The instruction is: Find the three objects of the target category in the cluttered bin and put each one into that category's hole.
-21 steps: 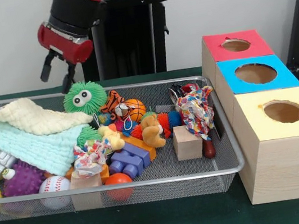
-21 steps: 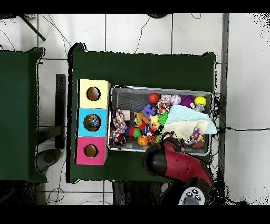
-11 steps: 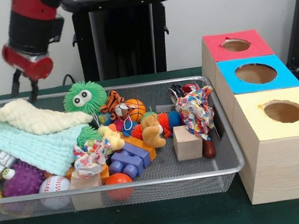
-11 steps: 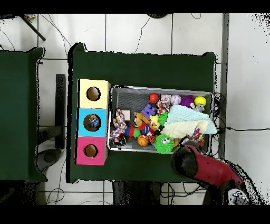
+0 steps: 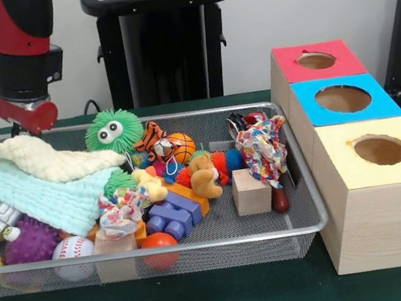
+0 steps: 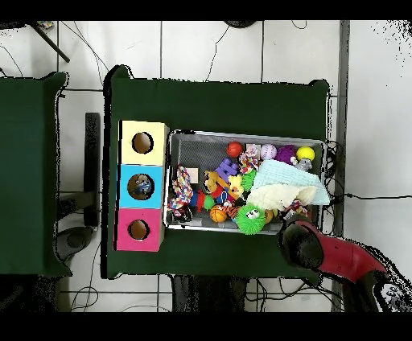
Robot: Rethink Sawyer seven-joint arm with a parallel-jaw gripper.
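- No readable text, label, brand, number or sign shows on the toys, the mesh bin [image 5: 199, 241], the three boxes or the arm in either view.

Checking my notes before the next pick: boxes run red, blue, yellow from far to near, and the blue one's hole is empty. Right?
Not quite. The order of the red box, blue box and yellow box is right, but the overhead view shows something lying inside the blue box's hole, so it is not empty.
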